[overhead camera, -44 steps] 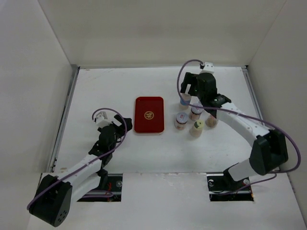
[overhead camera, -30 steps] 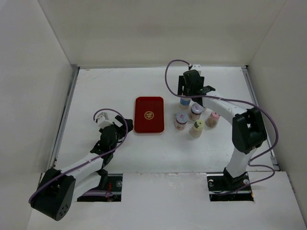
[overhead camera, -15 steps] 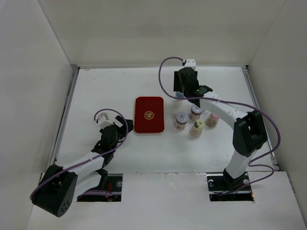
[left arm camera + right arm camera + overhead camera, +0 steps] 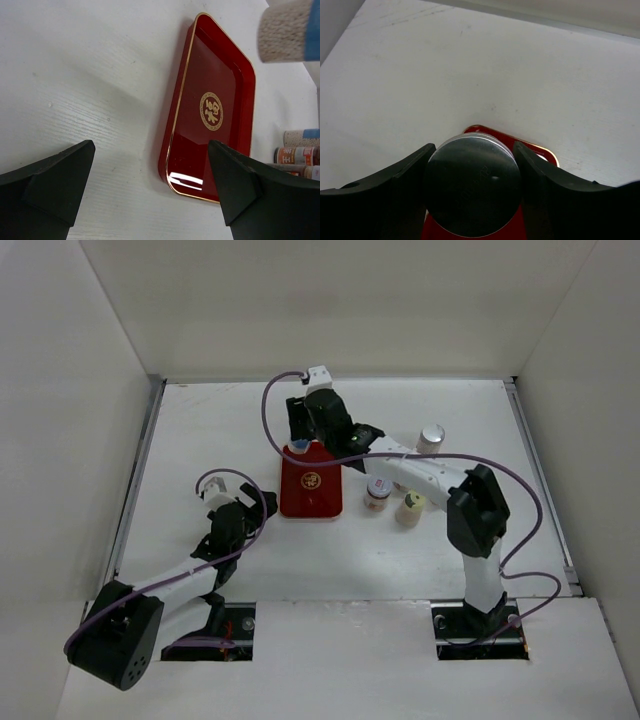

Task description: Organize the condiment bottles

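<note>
My right gripper [image 4: 303, 437] is shut on a silver-capped condiment bottle [image 4: 297, 447] with a blue band, held over the far left corner of the red tray [image 4: 312, 495]. In the right wrist view the silver cap [image 4: 472, 185] fills the gap between both fingers, with the tray rim [image 4: 540, 150] beneath. The left wrist view shows the held bottle [image 4: 287, 30] hanging at the tray's far end. Another silver-capped bottle [image 4: 431, 438], a red-labelled jar [image 4: 377, 492] and a yellow-capped bottle [image 4: 409, 507] stand right of the tray. My left gripper [image 4: 243, 502] is open, left of the tray.
The right arm stretches across the table above the bottle cluster and hides part of it. White walls enclose the table on three sides. In the left wrist view the tray [image 4: 215, 80] lies just ahead of the open fingers, with bottles [image 4: 300, 155] beyond its right edge.
The right arm swung left from the bottle cluster to the tray's far end, carrying the silver-capped bottle. A silver-capped bottle at the back right is now uncovered. The left arm barely moved.
</note>
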